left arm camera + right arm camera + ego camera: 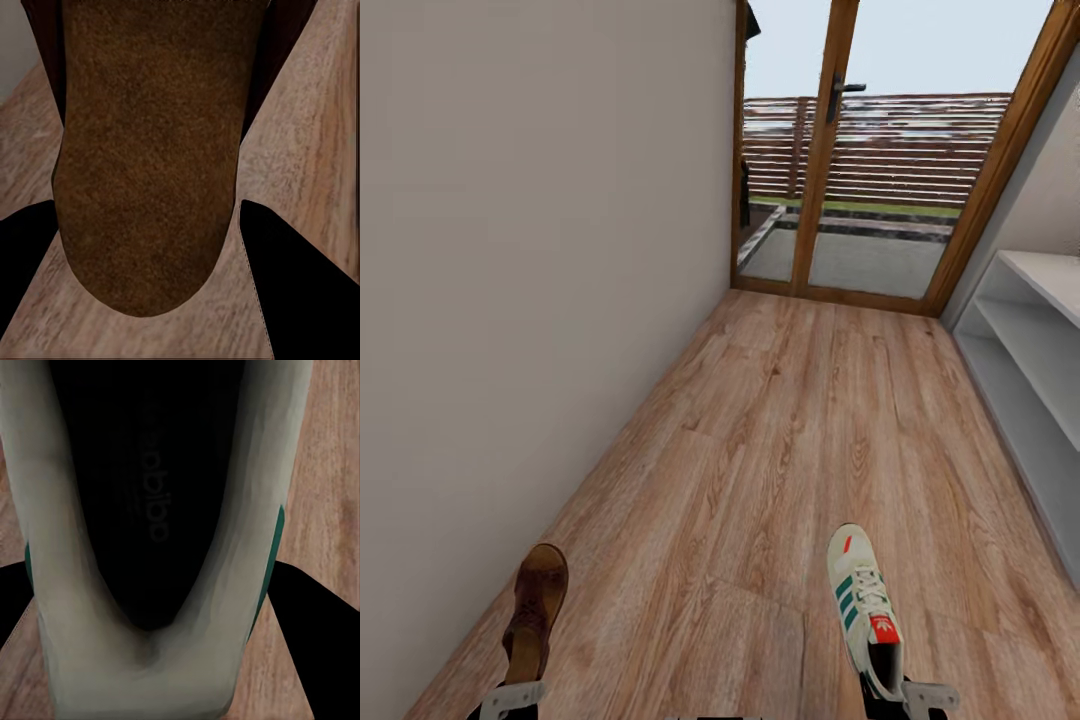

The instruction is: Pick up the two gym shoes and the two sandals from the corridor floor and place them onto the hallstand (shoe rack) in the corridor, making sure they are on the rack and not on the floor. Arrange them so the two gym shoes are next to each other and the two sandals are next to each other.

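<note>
Carry step imo: left gripper (510,697) is clamped on the heel end of a slim brown leather sandal (536,610), toe pointing fwd, and right gripper (920,697) is closed on the heel of a white low-top gym shoe w/ green stripes + red tongue patch (863,612); both are held over the light wood-grain plank corridor floor (780,440), clear of it as far as I can judge. Low light-grey open hallstand w/ shelf tiers (1032,340) sits ahead along the right wall, near the glazed wood-framed door (850,150). Next move prob needs the base rolled fwd + turned right, then each shoe set on a shelf w/ room left beside it for its mate.
</note>
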Robot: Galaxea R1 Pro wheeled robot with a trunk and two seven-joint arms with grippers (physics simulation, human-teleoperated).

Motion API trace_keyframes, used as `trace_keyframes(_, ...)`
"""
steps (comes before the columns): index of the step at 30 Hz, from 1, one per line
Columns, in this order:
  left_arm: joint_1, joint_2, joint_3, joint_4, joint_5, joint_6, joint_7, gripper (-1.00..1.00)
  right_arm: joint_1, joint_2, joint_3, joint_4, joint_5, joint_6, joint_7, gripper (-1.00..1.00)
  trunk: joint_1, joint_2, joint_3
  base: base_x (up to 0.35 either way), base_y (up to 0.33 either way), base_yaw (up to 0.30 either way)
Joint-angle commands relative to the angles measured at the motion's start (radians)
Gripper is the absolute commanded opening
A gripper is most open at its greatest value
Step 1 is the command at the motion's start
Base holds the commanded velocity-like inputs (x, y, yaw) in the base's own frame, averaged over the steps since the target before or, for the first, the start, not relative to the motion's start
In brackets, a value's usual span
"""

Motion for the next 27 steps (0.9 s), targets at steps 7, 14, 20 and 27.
trace_keyframes(7, -0.001, -0.001, 0.005, 0.018, -0.007, -0.004, -0.008, -1.00, 0.000, 0.002, -0.005, 0.000, -0.001, -0.003, 0.004, -1.00, -0.027, 0.049, 0.027, 0.000, 0.000, 0.000)
trace_keyframes(14, -0.001, -0.001, 0.004, 0.021, -0.007, -0.004, -0.008, -1.00, 0.000, 0.004, -0.005, -0.001, -0.002, -0.005, 0.004, -1.00, -0.054, 0.098, 0.050, 0.000, 0.000, -0.008)
trace_keyframes(20, -0.001, -0.001, 0.004, 0.021, -0.006, -0.004, -0.008, -1.00, 0.000, 0.003, -0.006, 0.000, -0.002, -0.005, 0.005, -1.00, -0.069, 0.126, 0.067, 0.000, 0.000, -0.163)
trace_keyframes(27, -0.001, -0.001, 0.003, 0.021, -0.005, -0.004, -0.008, -1.00, 0.000, 0.003, -0.006, 0.000, -0.001, -0.004, 0.006, -1.00, -0.069, 0.126, 0.074, 0.000, 0.000, -0.221)
